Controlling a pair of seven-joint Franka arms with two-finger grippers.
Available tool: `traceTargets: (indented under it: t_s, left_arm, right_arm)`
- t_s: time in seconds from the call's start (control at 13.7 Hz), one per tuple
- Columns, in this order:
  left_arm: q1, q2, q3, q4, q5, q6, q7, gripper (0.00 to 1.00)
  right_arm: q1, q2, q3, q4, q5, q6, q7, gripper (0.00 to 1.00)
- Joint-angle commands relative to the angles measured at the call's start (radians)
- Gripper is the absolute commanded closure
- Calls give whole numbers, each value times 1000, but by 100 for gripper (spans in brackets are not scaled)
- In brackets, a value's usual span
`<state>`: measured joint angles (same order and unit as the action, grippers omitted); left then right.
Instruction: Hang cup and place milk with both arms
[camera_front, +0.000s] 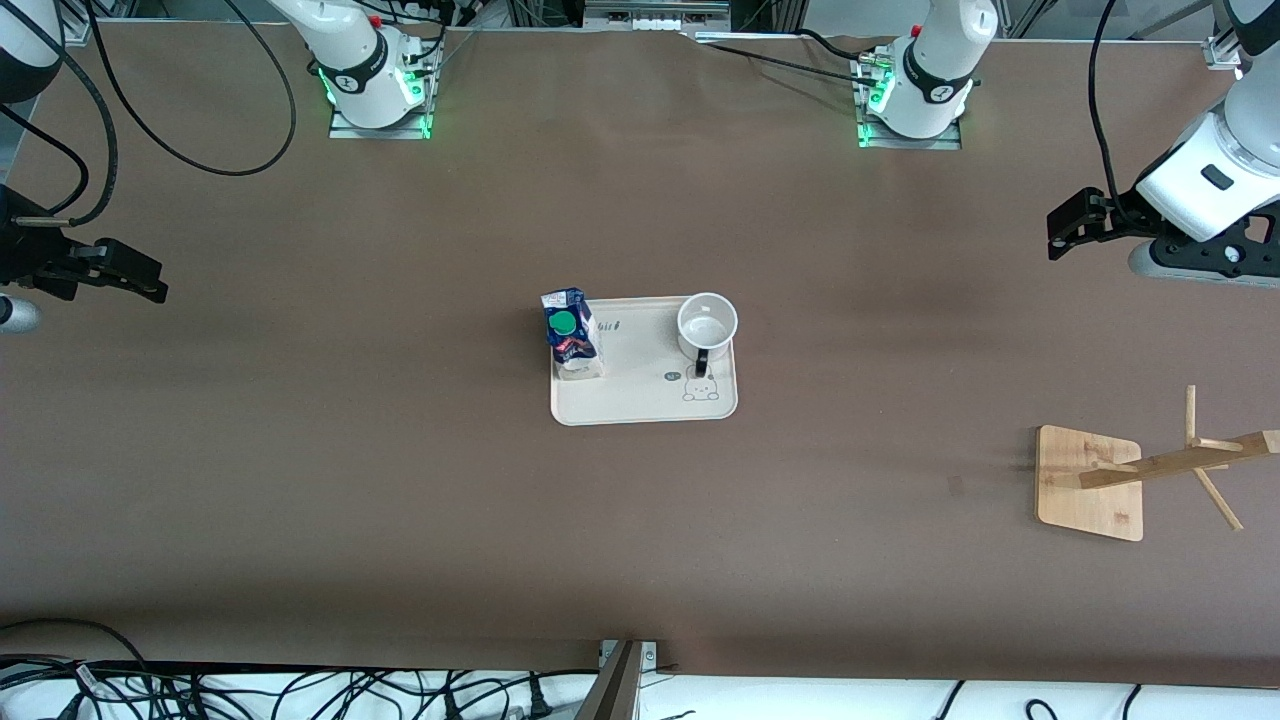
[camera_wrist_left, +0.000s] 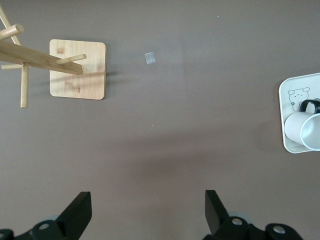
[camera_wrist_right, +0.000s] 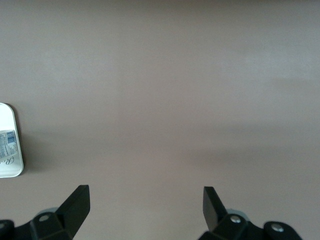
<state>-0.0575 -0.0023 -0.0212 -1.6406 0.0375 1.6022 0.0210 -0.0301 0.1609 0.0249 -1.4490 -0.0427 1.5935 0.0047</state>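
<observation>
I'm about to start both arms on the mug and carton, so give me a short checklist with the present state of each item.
1. Small white mug with black loop handle upright on the cream tray: ok.
2. Dark-blue milk carton with green cap upright at the tray's edge toward the right arm's end: ok.
3. Left gripper open, empty, over bare brown table: ok.
4. Right gripper open, empty, over bare table: ok.
5. Wooden mug rack standing, pegs free: ok.
6. Mug handle points toward the front camera: ok.

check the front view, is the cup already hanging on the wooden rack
No, the cup stands upright on the tray, apart from the wooden rack.
</observation>
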Motion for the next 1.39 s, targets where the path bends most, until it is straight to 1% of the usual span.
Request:
traceTargets:
  t_s: [0.0,0.37,0.81,1.03,1.32]
  left_arm:
    - [-4,19,-5,38,7,-33,1,0]
    - [-8,39,-5,59,7,-44,1,0]
    - [-7,41,-5,59,7,-44,1,0]
    - [-13,77,-5,59,5,-50,8,0]
    - [-18,85,-6,59,5,-50,8,0]
  right_arm:
    - [-5,-6,3,4,4,-12,-6,0]
    - [-8,0,1,4,9,-9,5,0]
    - [-24,0,0,6,14,-7,-3,0]
    - [-17,2,4,12,12,0,8,0]
    - [-21,9,3,16,14,11,9,0]
